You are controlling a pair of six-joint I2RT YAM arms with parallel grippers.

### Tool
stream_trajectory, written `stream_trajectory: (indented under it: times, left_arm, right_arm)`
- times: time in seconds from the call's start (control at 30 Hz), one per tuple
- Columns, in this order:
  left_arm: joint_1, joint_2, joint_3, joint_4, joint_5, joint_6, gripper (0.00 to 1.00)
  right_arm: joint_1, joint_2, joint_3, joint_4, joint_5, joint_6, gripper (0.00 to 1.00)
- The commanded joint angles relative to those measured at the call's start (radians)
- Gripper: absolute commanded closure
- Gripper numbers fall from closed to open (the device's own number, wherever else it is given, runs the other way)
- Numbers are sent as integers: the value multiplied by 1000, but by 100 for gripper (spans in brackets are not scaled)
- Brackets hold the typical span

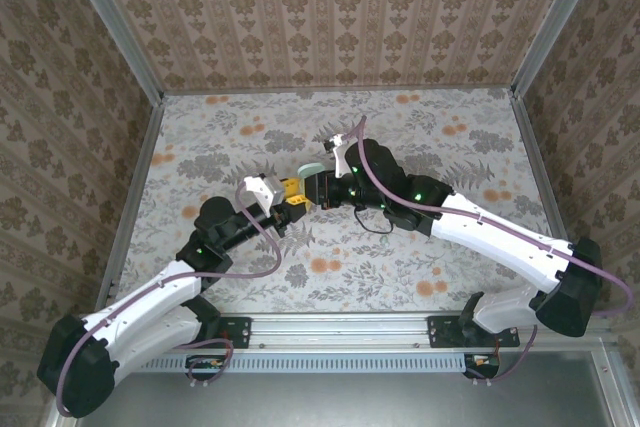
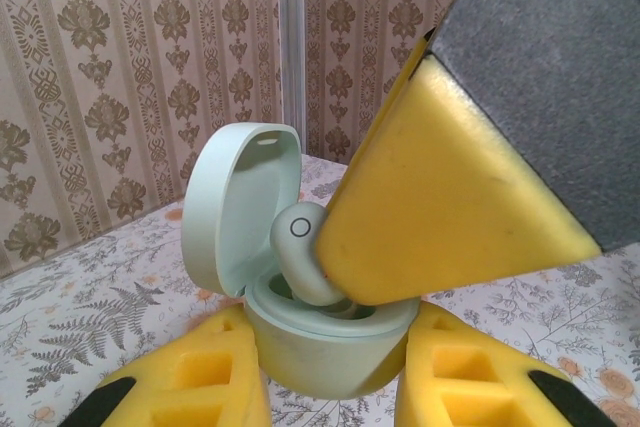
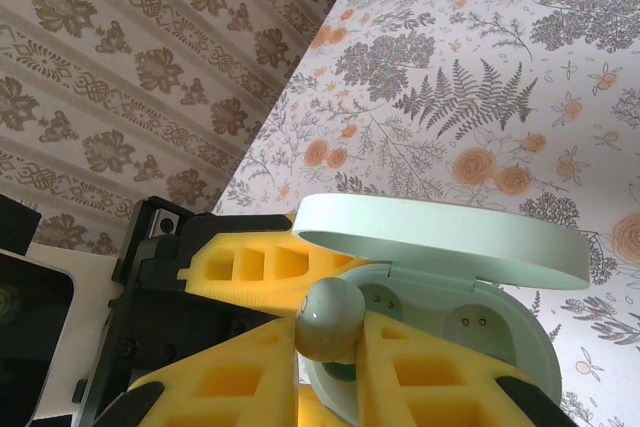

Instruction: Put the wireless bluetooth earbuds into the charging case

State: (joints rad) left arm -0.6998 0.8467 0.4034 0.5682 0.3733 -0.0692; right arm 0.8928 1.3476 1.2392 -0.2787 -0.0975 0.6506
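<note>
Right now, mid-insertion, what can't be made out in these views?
Top external: inside of the charging case, too small, crowded by left gripper and right gripper.
Left wrist: its far half, behind a right finger.
Right wrist: underside of the earbud, between the fingers; case's near rim, cut by the bottom edge.

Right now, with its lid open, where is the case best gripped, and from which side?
Probably the lower half of the case, across the sides below the rim, coming from the side away from the upright lid. That leaves the open top free for the earbud, as the left fingers do.
</note>
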Motion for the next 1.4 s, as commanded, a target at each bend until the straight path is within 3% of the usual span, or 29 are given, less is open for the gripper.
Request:
stream_trajectory:
  times: [0.0,0.57,0.8,1.1,1.37]
  left_arm:
    - [-5,-20,14,49,20,19,100]
    - [-5,-74,3,4,-7,32,100]
    - [-5,-63,-1,2,-2,32,100]
    - [-3,-66,-12,-33,-52,27,100]
    - [19,-99,-43,-86,-82,-1,100]
  right_arm:
    - [0,16,17,-7,-28,0,79]
    - [0,2,14,-98,75,5,68]
    - [-1,-19,44,-128,97,7,59]
    - [-4,-111,70,-207,132,-28,58]
    - [-117,-224,12,-429,168,-9,55]
